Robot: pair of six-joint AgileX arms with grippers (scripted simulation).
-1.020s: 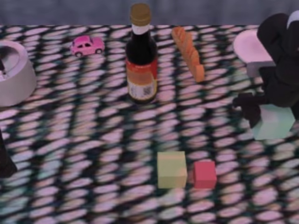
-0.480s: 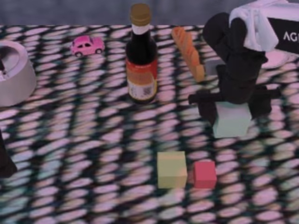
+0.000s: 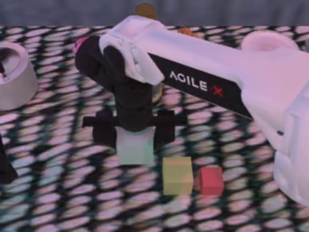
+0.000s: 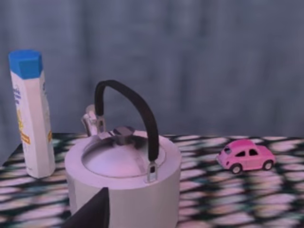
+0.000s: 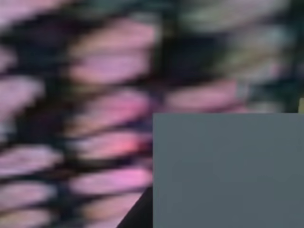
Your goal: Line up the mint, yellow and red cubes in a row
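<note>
Patterned bench (image 3: pixel 58 145), top view: our right gripper (image 3: pixel 135 131) hangs left of the yellow cube (image 3: pixel 177 175), its fingers closed on the mint cube (image 3: pixel 135 149); the red cube (image 3: pixel 211 180) sits just right of yellow, so mint goes down at the row's left end. Left wrist view: kettle (image 4: pixel 122 178), pink toy car (image 4: pixel 246 155); our left arm parked, fingers' state we cannot tell. Right wrist view: mint cube's grey face fills the corner.
</note>
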